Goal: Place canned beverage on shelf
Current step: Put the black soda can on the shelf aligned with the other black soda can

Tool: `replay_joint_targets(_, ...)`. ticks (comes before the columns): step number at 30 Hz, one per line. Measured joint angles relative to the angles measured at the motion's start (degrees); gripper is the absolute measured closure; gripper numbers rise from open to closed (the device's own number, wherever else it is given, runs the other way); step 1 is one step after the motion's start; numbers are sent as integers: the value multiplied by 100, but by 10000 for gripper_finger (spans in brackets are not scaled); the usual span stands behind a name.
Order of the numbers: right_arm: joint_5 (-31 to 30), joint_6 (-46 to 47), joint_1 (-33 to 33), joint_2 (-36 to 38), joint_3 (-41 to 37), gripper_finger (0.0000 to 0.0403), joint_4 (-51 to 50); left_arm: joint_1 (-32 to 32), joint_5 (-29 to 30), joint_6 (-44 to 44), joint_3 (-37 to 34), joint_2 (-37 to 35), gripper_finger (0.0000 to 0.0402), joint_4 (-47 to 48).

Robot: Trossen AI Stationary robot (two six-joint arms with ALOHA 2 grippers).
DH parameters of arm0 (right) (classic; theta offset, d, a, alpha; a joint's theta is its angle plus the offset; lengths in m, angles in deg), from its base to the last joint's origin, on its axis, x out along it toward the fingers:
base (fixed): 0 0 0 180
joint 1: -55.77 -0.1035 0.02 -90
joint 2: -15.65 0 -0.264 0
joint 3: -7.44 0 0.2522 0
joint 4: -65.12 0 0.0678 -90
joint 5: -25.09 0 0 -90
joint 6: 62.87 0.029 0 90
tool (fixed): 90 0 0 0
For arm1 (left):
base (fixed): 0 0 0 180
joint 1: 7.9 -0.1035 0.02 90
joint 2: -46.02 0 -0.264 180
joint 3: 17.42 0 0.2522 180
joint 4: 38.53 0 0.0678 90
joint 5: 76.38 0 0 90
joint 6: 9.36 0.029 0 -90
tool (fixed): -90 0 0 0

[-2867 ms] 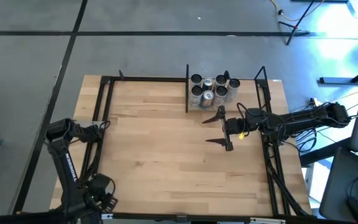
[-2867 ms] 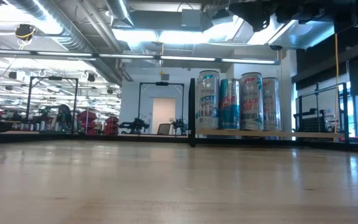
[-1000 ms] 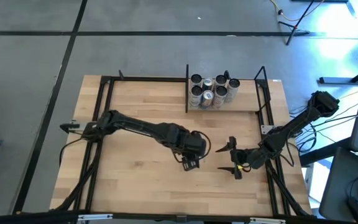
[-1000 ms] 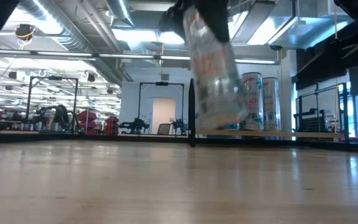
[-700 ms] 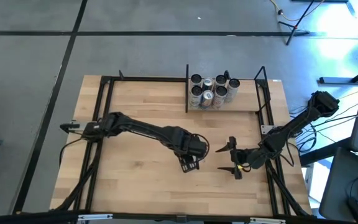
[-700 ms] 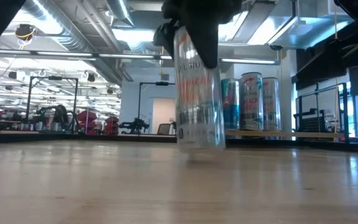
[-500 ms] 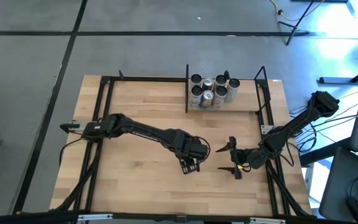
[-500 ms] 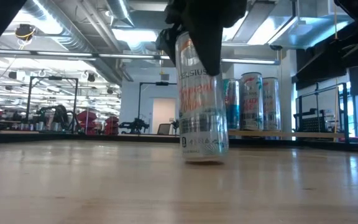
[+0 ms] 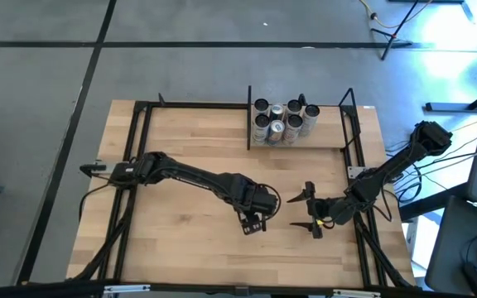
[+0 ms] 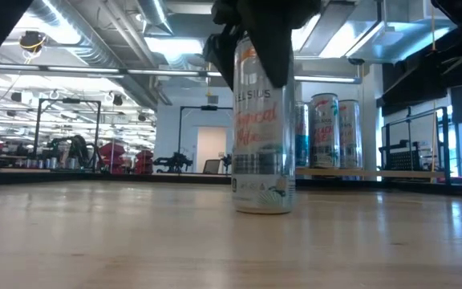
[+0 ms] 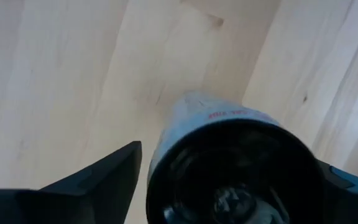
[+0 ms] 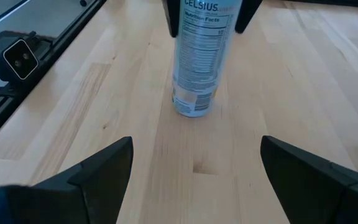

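the can [image 10: 264, 132] is a tall slim silver one with "celsius" lettering and a nutrition panel. it stands upright on the wooden table, base down, directly under the left claw [image 9: 253, 221], whose fingers are opening around its top on both sides. it sits just ahead of the open right claw [image 9: 310, 209]. the shelf [image 9: 301, 146] is a light wooden bay framed by thin black posts, well beyond both claws at the table's far edge, and holds a cluster of upright cans [image 9: 281, 120].
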Motion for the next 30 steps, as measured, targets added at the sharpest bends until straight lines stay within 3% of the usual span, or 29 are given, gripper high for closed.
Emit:
replay_joint_targets(9,0,-42,0,0,2,68,131,123,310,151,1070,-40,77,699)
replay_joint_targets(12,-4,-42,0,0,4,68,225,299,798,217,923,-303,77,964)
replay_joint_targets(15,-10,-35,0,-31,4,68,366,613,1885,211,903,-445,77,1512)
replay_joint_targets(17,-26,-41,0,-127,7,68,526,845,2293,-44,901,-485,77,1808)
replay_joint_targets(24,-362,-357,0,-916,7,68,1526,1558,2708,-232,728,-497,84,1821)
replay_joint_targets(30,-450,-820,44,-1661,15,68,2842,1929,3147,-746,-272,-952,93,1653)
